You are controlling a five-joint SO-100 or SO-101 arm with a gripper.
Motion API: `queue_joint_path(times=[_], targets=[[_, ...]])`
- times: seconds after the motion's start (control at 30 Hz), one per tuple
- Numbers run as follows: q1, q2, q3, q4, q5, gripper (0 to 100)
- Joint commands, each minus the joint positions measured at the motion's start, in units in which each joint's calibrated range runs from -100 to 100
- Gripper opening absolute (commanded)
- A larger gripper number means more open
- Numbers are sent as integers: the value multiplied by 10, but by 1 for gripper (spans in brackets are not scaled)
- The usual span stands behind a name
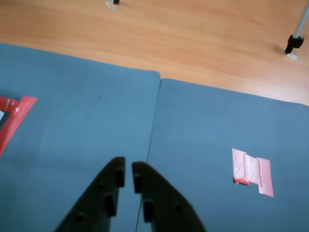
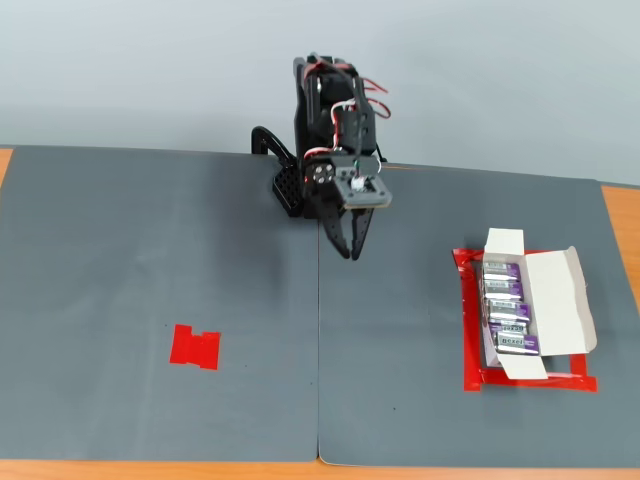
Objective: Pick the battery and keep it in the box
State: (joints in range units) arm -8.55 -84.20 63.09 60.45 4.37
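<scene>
My gripper point(image 2: 350, 248) hangs above the middle seam of the grey mat, near the arm's base, with its jaws together and nothing between them. In the wrist view the two black fingers point(image 1: 128, 169) show only a thin slit between them. The white box point(image 2: 560, 300) lies open on the right, inside a red tape outline point(image 2: 470, 340), well to the right of the gripper. A row of purple-and-silver batteries point(image 2: 505, 312) lies inside it. No loose battery shows on the mat. Only a corner of the red outline point(image 1: 17, 113) shows at the left edge of the wrist view.
A flat red tape patch point(image 2: 195, 347) sits on the left half of the mat; it also shows in the wrist view point(image 1: 252, 172). Two grey mats point(image 2: 150, 300) meet at a seam point(image 2: 318, 350). The wooden table point(image 1: 193, 34) lies beyond, with a stand foot point(image 1: 293, 46).
</scene>
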Motion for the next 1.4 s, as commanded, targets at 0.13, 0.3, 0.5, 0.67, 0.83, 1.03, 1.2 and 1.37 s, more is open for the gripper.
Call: queue_joint_path(times=[0.13, 0.3, 0.5, 0.67, 0.83, 1.03, 1.2, 1.37], targets=[[6, -130, 138, -2, -2, 2], [6, -152, 204, -7, -30, 2], [-5, -153, 246, 1, -85, 2], [-1, -153, 297, 29, -85, 2], [29, -154, 326, 45, -87, 2], [24, -154, 325, 45, -85, 2], [27, -154, 325, 37, -86, 2], [27, -152, 325, 37, -88, 2]])
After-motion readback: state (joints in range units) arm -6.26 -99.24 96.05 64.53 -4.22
